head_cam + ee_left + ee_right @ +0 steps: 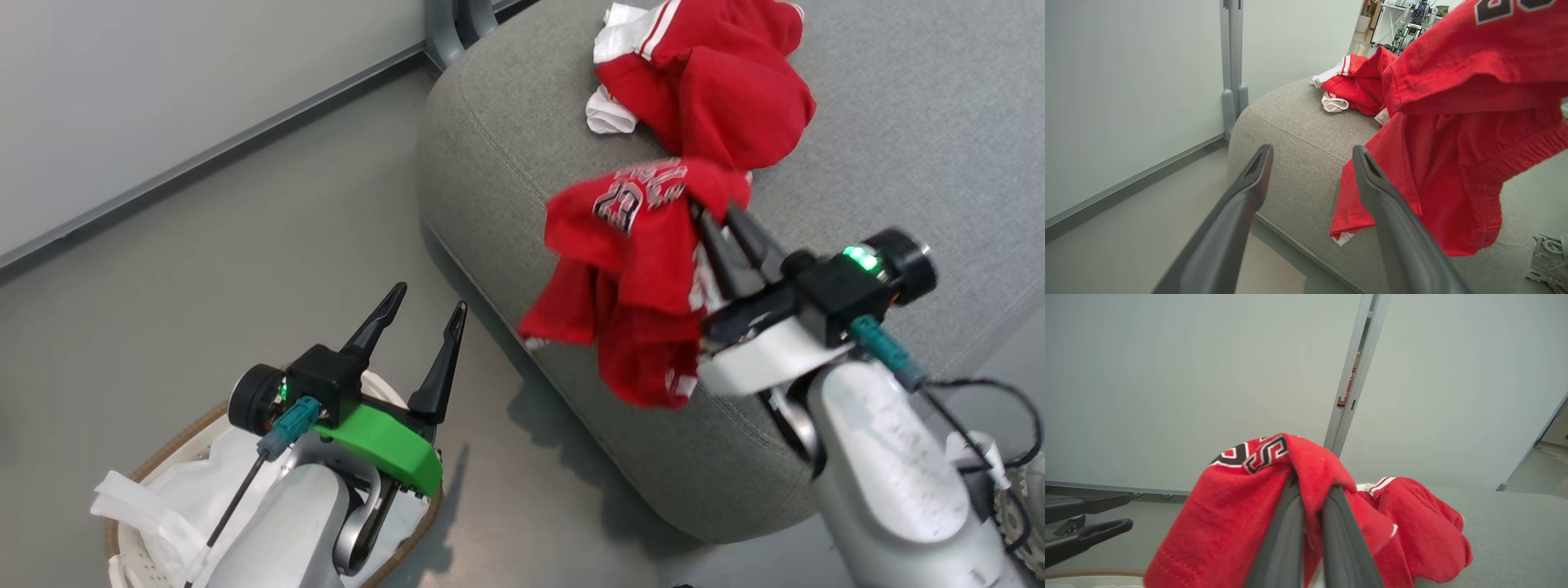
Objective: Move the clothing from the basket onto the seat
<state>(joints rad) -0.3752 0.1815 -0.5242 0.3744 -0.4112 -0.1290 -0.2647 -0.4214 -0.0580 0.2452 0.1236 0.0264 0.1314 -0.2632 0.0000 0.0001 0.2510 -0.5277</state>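
The red fabric sports garment with white lettering hangs from my right gripper, whose two dark fingers are pinched tight on a fold of it, just above the front edge of the large grey upholstered seat cushion. Most of the cloth dangles down in front of that edge. A second red heap with white stripes lies further back on the cushion. To finish well, I judge I should carry the arm in over the cushion, lower it until the cloth piles up, then let go; dropped here, it may slide off. My left gripper stands spread wide and empty above the oval white basket with brown woven rim. The left wrist view shows how low the hem hangs against the cushion's face; the right wrist view shows the pinch itself, which the head view half hides
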